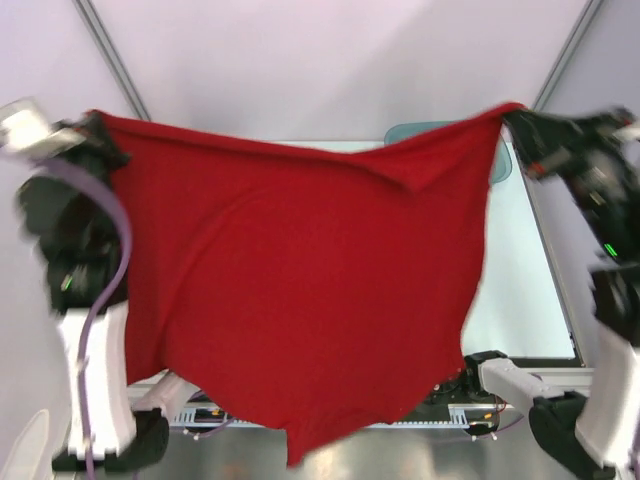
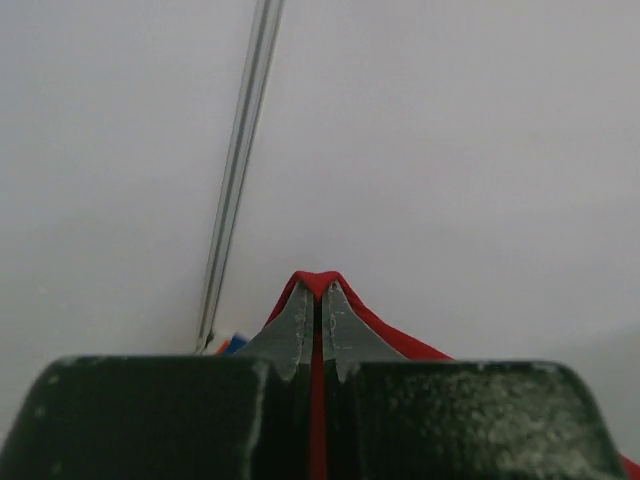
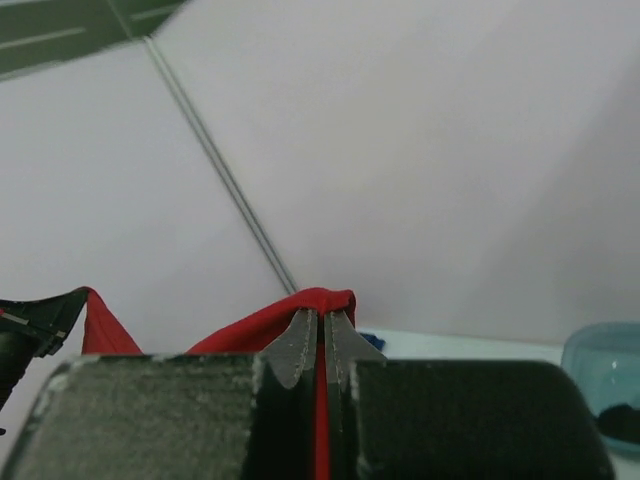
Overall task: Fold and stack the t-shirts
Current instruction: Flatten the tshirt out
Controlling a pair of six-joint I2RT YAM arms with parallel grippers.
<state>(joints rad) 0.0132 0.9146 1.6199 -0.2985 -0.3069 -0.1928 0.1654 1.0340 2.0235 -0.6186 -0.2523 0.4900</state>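
**Plain bright red cloth t-shirt (image 1: 300, 290) held spread in the air between the two arms, above the pale table (image 1: 525, 300).** The left gripper (image 1: 98, 128) pinches the garment's upper left corner. The right gripper (image 1: 512, 112) pinches its upper right corner. In the overhead view both corners sit at about the same height. The top edge sags slightly between them, and a shallow fold runs along it towards the right. Below this edge the cloth hangs as one broad sheet that narrows to a point at the near edge of the table. The sheet hides most of the table surface.

Left wrist view: the two grey metal fingers (image 2: 292, 328) are pressed together, with a thin layer of red cloth clamped in the slit between them. The cloth rises just past the fingertips as a small peak and trails off to the right.

Right wrist view: the arrangement is the same. The fingers are closed on a red fold that caps their tips and drapes away to the left. There the left gripper appears at the frame edge, holding the far corner.

A translucent teal plastic tub (image 1: 425, 130) stands on the far part of the table, behind the shirt's top edge and partly hidden by it.
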